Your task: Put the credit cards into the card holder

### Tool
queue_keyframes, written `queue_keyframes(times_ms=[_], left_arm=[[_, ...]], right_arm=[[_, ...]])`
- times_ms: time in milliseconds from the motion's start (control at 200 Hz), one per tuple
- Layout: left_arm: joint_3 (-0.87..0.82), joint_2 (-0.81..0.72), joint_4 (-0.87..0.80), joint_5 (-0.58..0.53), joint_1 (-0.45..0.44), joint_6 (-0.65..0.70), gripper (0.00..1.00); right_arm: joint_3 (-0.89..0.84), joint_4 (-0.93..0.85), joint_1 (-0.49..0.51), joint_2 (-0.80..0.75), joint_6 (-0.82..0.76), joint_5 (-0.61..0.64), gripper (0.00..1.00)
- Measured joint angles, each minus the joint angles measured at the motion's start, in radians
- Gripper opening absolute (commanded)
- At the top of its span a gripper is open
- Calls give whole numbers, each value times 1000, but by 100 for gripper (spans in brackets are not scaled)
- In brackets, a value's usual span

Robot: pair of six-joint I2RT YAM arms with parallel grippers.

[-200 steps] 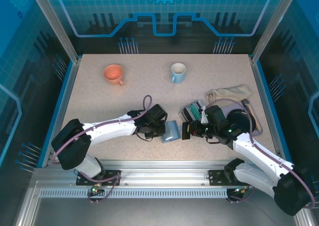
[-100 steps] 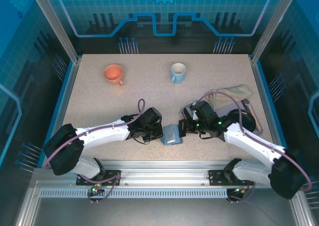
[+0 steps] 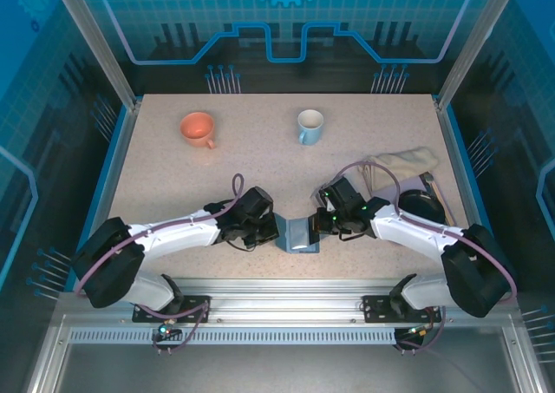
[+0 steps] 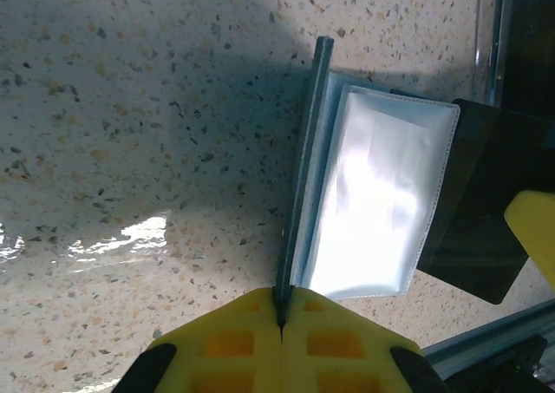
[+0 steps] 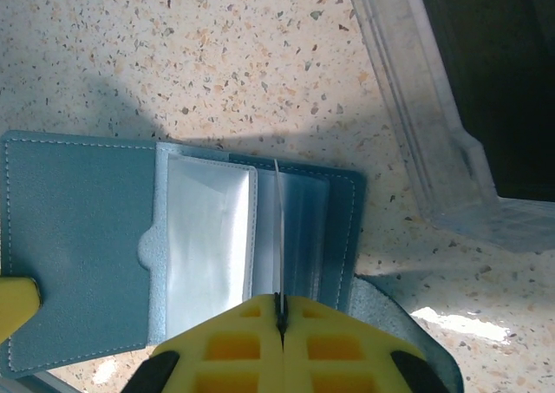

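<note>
The left gripper (image 4: 280,311) is clenched on the cover edge of the open card holder (image 5: 78,228), near the front of the worktop (image 3: 260,163). The right gripper (image 5: 279,311) pinches a dark credit card (image 4: 481,202) at its pockets.

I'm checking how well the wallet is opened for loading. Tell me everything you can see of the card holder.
The card holder is a small teal-blue folding case, leather-like, with pale stitching along its edges. It lies spread open on the table near the front edge, between the two arms. Inside are clear, glossy plastic sleeves. The left gripper is shut on the edge of one cover flap. The right gripper holds a dark card that reaches in among the sleeves.
</note>
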Motion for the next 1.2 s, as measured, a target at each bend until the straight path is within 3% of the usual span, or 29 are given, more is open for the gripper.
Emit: queue_keyframes(times_ms=[1195], left_arm=[[-28, 39, -14, -12, 5, 22, 1]], right_arm=[[-18, -1, 0, -52, 85, 5, 2]])
